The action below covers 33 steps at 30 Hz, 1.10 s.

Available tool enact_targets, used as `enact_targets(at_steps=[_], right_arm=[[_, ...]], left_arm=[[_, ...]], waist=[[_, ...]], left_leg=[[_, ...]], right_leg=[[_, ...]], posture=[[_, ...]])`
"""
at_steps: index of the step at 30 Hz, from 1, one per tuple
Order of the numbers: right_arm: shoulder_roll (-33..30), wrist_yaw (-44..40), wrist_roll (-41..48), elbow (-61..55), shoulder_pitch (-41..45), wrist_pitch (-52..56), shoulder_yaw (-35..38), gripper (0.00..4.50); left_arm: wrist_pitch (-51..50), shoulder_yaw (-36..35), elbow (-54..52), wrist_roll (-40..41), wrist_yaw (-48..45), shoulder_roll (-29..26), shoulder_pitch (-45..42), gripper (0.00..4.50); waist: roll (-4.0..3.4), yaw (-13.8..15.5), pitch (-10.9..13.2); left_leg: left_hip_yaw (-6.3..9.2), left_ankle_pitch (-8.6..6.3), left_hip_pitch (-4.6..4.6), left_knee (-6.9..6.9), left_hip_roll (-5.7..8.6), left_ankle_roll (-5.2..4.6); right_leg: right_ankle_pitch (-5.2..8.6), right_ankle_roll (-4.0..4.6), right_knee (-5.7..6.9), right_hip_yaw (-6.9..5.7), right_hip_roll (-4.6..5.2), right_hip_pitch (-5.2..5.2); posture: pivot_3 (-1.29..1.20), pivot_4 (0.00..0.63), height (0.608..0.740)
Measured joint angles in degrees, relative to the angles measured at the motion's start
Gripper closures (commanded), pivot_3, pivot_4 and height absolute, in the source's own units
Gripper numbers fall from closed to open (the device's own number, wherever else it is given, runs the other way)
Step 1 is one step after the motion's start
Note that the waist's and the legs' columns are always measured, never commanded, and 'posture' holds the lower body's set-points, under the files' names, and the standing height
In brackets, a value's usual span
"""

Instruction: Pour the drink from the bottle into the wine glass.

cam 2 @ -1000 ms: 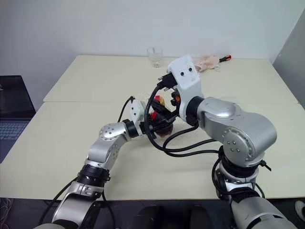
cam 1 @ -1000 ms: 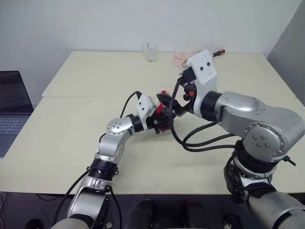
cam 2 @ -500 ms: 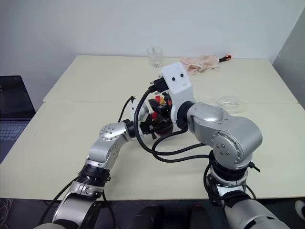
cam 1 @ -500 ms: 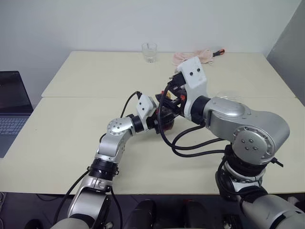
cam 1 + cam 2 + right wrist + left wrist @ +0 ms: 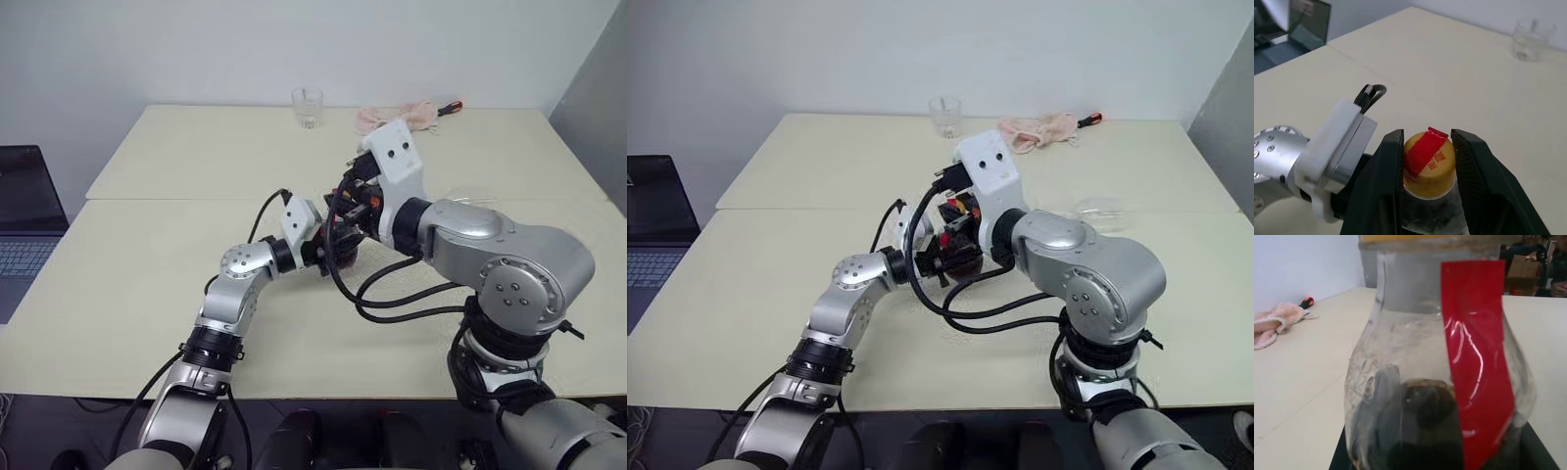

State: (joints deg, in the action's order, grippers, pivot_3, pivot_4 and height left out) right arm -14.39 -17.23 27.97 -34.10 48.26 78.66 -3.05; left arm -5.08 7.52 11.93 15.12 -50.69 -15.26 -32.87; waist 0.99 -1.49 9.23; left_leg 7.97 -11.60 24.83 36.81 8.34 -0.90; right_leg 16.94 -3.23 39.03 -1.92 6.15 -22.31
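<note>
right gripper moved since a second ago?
Yes. The right gripper has swung toward the robot's left, away from the pink cloth on the far table, and its fingers have closed around the bottle's yellow cap.

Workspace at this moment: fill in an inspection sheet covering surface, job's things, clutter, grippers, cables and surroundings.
Surface: two pale tables pushed together, seam between them.
Job's things: bottle with dark drink low in it, yellow cap still on, red strip over it; wine glass apparently lying on its side.
Clutter: tumbler, pink cloth and a red-handled tool at the far edge.
Grippers: left gripper shut on the bottle; right gripper fingers either side of the cap.
Cables: black cables looping from the right arm.
Surroundings: laptop, white wall.
</note>
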Motion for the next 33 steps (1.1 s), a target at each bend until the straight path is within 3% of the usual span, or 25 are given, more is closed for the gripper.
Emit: enact_targets(at_steps=[3, 6, 8, 11, 17, 26, 33], right_arm=[[-7.7, -18.0, 1.7, 6.9, -4.5, -16.7, 1.4, 3.35], [-17.7, -39.7, 1.9, 18.8, -3.8, -31.0, -0.9, 3.35], [-19.9, -49.4, -0.1, 27.2, 0.0, -38.8, -4.0, 3.35], [-20.1, -57.6, -2.4, 36.9, 5.9, -46.1, -7.3, 3.35], [-19.1, -60.7, -4.0, 41.8, 8.2, -49.4, -9.5, 3.35], [-20.4, -59.8, 1.0, 34.3, 7.8, -38.7, -6.9, 0.11], [-20.0, -48.8, 5.1, 22.3, 2.1, -32.4, 0.0, 0.0]], left_arm=[[1.0, 1.0, -0.9, 0.0, -1.3, 0.1, -0.1, 3.02], [1.4, 4.0, -1.1, -0.5, -3.0, 0.8, -0.1, 3.03], [1.4, 4.6, -0.9, -0.7, -3.2, 0.9, -0.1, 3.03], [1.5, 4.4, -1.0, -0.8, -3.1, 0.1, -0.6, 3.03], [0.3, 4.4, -2.0, -1.1, -2.2, -0.8, 0.6, 3.03], [-1.0, 2.1, -4.2, -0.3, -0.7, -1.5, 1.0, 3.03], [-2.1, -0.4, -4.2, 0.1, 0.6, -1.7, 1.1, 3.03]], waist=[[0.0, -0.1, 0.0], [0.01, -0.3, 0.0], [0.01, -0.9, 0.0], [0.0, -1.9, 0.0], [0.01, -1.1, 0.0], [0.01, -0.1, 0.0], [0.02, 0.0, 0.0]], left_leg=[[-0.08, -0.01, 0.0, 0.01, 0.02, -0.03], [-0.13, -0.02, -0.03, 0.03, -0.01, -0.06], [-0.2, -0.02, -0.05, 0.0, -0.11, -0.06], [-0.12, -0.01, -0.06, -0.08, -0.21, -0.04], [-0.04, -0.01, 0.01, -0.01, -0.1, -0.01], [0.02, -0.02, 0.01, 0.04, -0.05, -0.01], [0.07, -0.02, 0.02, 0.04, -0.05, -0.01]], right_leg=[[-0.04, -0.07, -0.02, 0.0, 0.0, 0.11], [-0.04, -0.08, 0.0, -0.06, -0.03, 0.12], [-0.04, -0.07, 0.06, -0.04, -0.06, 0.06], [-0.01, -0.02, 0.05, 0.01, -0.08, 0.03], [0.01, 0.01, -0.02, 0.0, 0.02, 0.04], [0.0, 0.0, -0.01, 0.01, 0.04, 0.05], [0.0, 0.0, -0.01, -0.03, 0.05, 0.08]], posture=[[0.0, 0.15, 0.74], [0.0, 0.15, 0.74], [0.0, 0.15, 0.74], [0.0, 0.15, 0.74], [0.0, 0.15, 0.74], [0.0, 0.15, 0.74], [0.0, 0.15, 0.74]])
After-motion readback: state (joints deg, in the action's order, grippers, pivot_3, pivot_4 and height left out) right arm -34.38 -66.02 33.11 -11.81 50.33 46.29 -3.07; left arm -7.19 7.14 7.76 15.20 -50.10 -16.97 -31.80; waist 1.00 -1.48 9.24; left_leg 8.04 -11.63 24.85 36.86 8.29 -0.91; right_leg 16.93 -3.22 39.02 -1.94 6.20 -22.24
